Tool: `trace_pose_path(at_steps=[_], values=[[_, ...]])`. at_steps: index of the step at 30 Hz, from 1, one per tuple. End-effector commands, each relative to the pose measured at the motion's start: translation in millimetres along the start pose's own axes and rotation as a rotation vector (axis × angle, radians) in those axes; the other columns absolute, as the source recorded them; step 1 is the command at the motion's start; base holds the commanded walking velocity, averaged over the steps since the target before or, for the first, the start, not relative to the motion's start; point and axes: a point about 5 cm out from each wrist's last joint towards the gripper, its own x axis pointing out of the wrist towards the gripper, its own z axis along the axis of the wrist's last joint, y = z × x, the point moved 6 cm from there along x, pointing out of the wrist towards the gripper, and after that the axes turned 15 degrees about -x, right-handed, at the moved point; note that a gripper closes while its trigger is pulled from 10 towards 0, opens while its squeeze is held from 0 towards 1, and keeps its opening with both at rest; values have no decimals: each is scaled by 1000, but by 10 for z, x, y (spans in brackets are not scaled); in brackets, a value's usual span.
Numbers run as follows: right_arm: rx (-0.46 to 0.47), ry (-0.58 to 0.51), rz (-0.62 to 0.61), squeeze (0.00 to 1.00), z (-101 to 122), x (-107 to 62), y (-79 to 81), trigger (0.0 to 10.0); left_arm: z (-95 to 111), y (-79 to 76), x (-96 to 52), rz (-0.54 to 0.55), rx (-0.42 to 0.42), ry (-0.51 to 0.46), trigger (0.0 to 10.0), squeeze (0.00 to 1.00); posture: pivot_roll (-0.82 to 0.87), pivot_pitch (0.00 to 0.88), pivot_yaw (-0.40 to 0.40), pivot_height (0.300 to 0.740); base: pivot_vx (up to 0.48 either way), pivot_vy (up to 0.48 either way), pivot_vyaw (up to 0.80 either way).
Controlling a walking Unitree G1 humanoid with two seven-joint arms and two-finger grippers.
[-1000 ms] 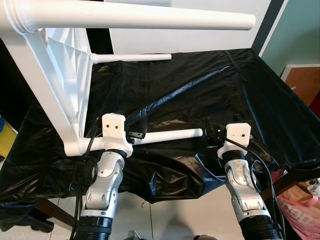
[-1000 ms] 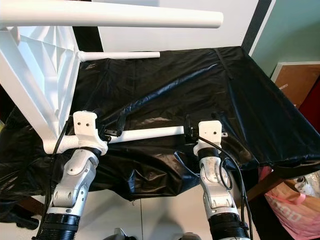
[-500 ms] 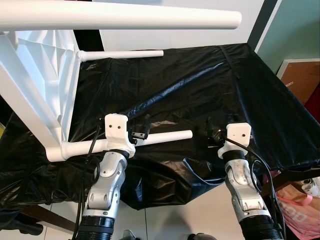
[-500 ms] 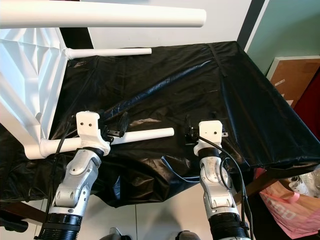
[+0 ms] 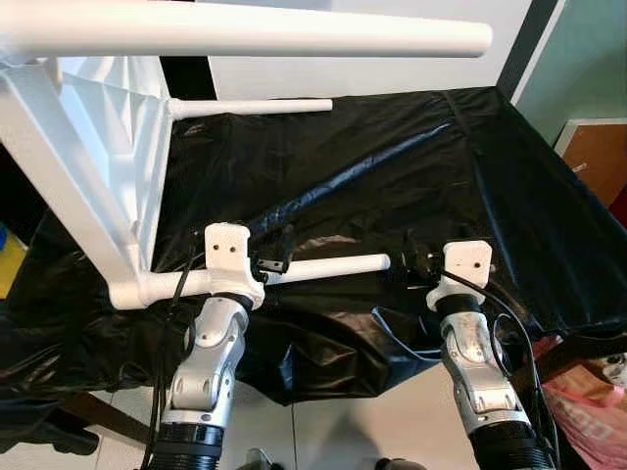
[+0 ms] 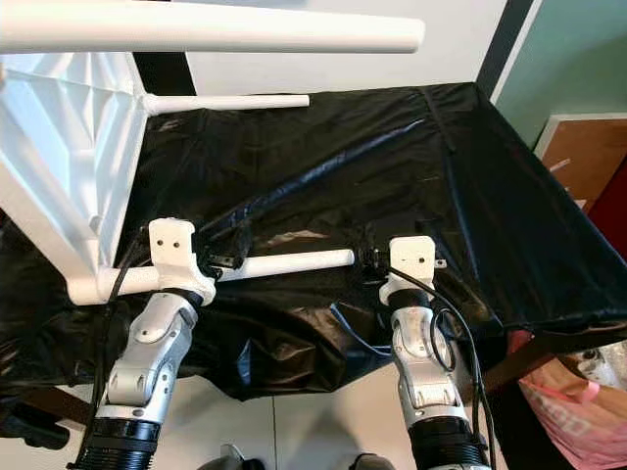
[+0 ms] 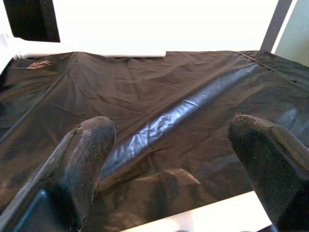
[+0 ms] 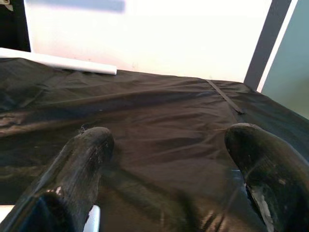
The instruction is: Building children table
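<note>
While both grippers gape, left gripper straddles the white plastic table leg; right gripper hovers near the leg's free end.

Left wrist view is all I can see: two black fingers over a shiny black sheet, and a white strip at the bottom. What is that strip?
Observer: A leg of a white children's table, which is tipped on its side on the sheet.
Operator: Is the other arm busy?
Observer: The right gripper is open at that leg's free end.
Operator: Are more legs fitted?
Observer: Two more stick out, a high leg and a far leg.
</note>
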Motion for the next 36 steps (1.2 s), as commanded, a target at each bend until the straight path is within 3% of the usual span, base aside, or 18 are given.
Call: trace_pose_path(at_steps=[1, 22, 36], values=[[2, 14, -7, 0, -31, -19, -9, 10000, -35, -14, -8, -1, -14, 15, 10000, 0, -64, 55, 5, 740, 0, 289, 0], [2, 17, -5, 0, -38, -10, -4, 10000, -38, -21, 0, -2, -15, 17, 10000, 0, -64, 53, 3, 740, 0, 291, 0], [-2, 17, -12, 0, -36, -3, -7, 10000, -38, -82, 6, -35, 21, 17, 10000, 0, -66, 48, 8, 740, 0, 0, 0]])
